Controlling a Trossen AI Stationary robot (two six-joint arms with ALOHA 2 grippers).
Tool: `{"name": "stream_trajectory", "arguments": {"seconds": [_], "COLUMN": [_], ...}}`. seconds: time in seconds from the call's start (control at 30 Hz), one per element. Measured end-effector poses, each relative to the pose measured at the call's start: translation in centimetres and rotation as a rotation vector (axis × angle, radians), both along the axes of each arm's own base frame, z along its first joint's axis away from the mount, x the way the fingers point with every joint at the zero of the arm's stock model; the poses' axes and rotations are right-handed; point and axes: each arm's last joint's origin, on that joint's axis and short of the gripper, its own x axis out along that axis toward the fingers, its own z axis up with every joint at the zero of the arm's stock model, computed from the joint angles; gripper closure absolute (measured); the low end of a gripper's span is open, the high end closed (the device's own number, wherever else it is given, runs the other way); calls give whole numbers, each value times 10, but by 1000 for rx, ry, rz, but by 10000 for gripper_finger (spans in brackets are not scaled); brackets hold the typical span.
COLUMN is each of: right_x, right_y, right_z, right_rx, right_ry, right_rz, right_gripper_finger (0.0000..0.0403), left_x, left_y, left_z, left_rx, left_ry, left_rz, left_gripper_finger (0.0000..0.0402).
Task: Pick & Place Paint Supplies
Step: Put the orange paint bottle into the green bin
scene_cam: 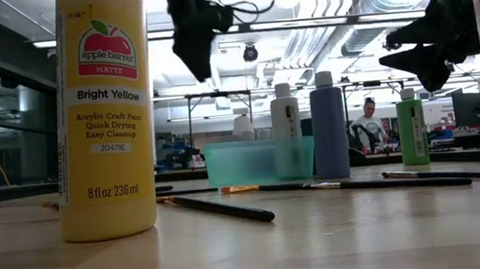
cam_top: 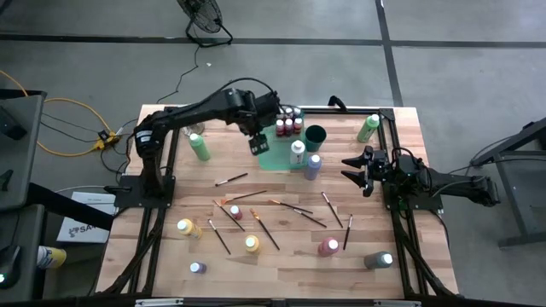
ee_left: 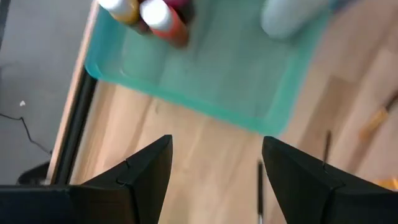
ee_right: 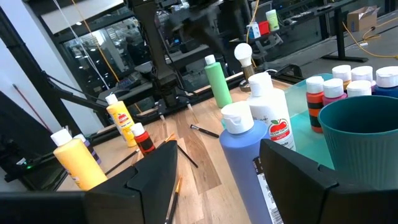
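A teal tray (cam_top: 277, 156) stands at the table's far middle, with several small white-capped paint bottles (cam_top: 288, 124) upright in its far part. My left gripper (cam_top: 259, 141) hangs open above the tray's left edge (ee_left: 186, 102), pointing steeply down, with nothing between its fingers. Thin paintbrushes (cam_top: 299, 209) lie flat across the middle of the table, among them one at the left (cam_top: 230, 179). Larger bottles stand upright: yellow (cam_top: 185, 227), red (cam_top: 328, 247), grey (cam_top: 380, 259), green (cam_top: 199, 147). My right gripper (cam_top: 357, 169) waits open and level at the right edge.
A dark green cup (cam_top: 316, 135) stands right of the tray, with a white bottle (cam_top: 297, 152) and a blue bottle (cam_top: 313, 165) beside it. Another green bottle (cam_top: 368, 128) is at the far right. A black frame (cam_top: 171, 162) runs along the table's sides.
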Motion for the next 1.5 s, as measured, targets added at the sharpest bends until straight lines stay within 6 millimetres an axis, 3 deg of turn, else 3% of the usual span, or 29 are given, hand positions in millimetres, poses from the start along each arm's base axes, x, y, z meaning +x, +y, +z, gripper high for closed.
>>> {"name": "stream_trajectory", "arguments": {"seconds": [0.33, 0.7, 1.03, 1.27, 1.5], "right_x": [0, 0, 0, 0, 0], "right_y": [0, 0, 0, 0, 0], "right_z": [0, 0, 0, 0, 0], "right_rx": [0, 0, 0, 0, 0], "right_ry": [0, 0, 0, 0, 0], "right_rz": [0, 0, -1, 0, 0], "right_gripper_finger": [180, 180, 180, 180, 180], "left_x": [-18, -68, -123, -142, -151], "left_y": [-51, -83, -112, -130, -139], "left_z": [15, -32, -53, -76, -85], "left_rx": [-22, -64, -100, -132, -134], "left_ry": [35, -50, -154, -149, -171], "left_rz": [-66, 27, 66, 55, -72], "left_gripper_finger": [158, 158, 158, 158, 158]}}
